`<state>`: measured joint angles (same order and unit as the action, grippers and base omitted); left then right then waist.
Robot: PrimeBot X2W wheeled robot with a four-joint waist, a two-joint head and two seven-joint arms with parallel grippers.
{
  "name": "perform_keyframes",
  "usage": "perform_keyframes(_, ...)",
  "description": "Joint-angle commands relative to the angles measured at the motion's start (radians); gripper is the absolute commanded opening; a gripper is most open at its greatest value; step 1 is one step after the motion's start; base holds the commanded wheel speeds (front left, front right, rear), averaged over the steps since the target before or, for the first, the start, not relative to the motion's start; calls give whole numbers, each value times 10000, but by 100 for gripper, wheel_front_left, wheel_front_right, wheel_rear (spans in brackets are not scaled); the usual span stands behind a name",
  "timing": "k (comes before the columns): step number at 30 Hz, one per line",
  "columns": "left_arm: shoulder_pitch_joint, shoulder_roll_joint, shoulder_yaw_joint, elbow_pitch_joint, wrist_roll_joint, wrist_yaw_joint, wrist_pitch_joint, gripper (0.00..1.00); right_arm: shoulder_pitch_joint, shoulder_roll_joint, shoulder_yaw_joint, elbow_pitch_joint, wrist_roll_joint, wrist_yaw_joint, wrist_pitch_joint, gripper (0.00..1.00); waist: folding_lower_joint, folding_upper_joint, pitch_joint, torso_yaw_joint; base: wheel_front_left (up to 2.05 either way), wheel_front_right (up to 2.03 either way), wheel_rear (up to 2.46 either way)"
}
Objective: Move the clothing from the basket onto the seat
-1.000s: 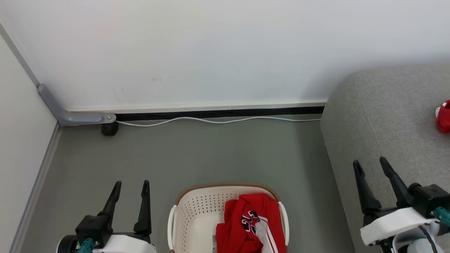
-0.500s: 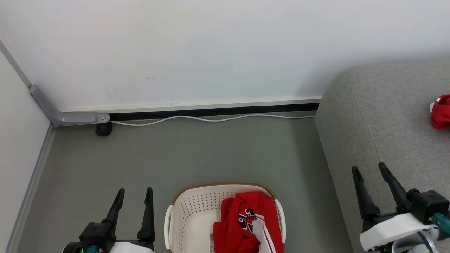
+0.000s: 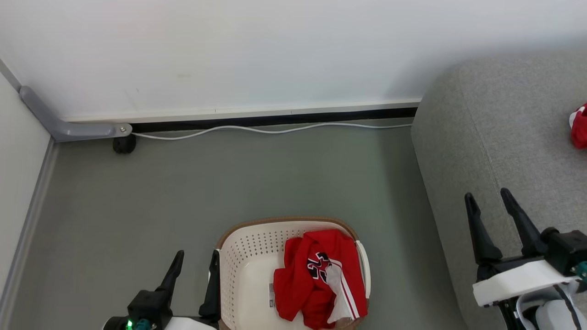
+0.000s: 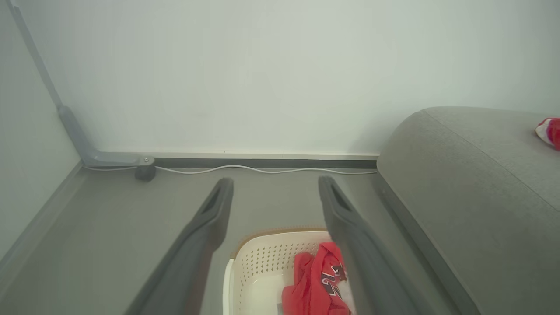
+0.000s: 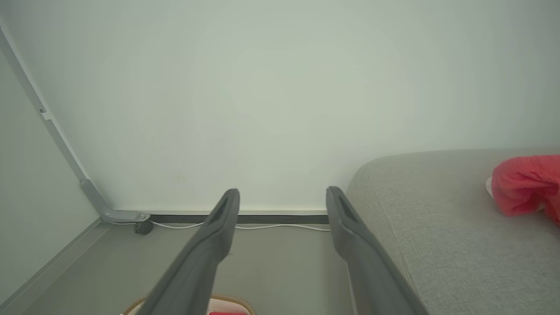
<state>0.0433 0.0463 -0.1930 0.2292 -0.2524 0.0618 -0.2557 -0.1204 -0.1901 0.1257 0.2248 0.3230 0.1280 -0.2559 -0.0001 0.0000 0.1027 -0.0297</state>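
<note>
Grey floor (image 3: 229, 183), white wall (image 3: 275, 46): red clothing (image 3: 316, 279) sits bunched in the basket (image 3: 284, 221) beside the sofa (image 3: 504, 137). The left claw (image 3: 196, 255) and right claw (image 3: 487, 196) are spread, empty; next move's probably dipping in to pinch it.

You have one basket (image 3: 247, 266) near you with one heap of red clothing (image 3: 316, 284) in it, one more red garment (image 3: 579, 128) far right on the one seat (image 3: 495, 151), and one white cable (image 3: 275, 130).

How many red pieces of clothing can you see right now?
2: one red heap in the basket, one red garment on the sofa, far right. The heap may hide more.
</note>
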Motion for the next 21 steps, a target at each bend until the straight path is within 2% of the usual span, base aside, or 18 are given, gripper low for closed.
perform_keyframes(1, -583, 39, 100, -108, -163, 129, -61, 100, -423, -208, 102, -442, 127, 27, -59, 100, 1, 0, 328, -90, 0, 0, 0)
perform_keyframes(10, -1378, 39, -891, 650, -628, 431, -61, 100, -1147, -358, 33, -1032, 430, 27, -59, 100, 1, 0, 1545, -348, 0, 0, 0)
perform_keyframes(21, -3203, 39, -2521, 1875, -1366, 717, -61, 100, -2353, -568, -79, -1764, 803, 27, -59, 100, 1, 0, 3494, -614, 0, 0, 0)
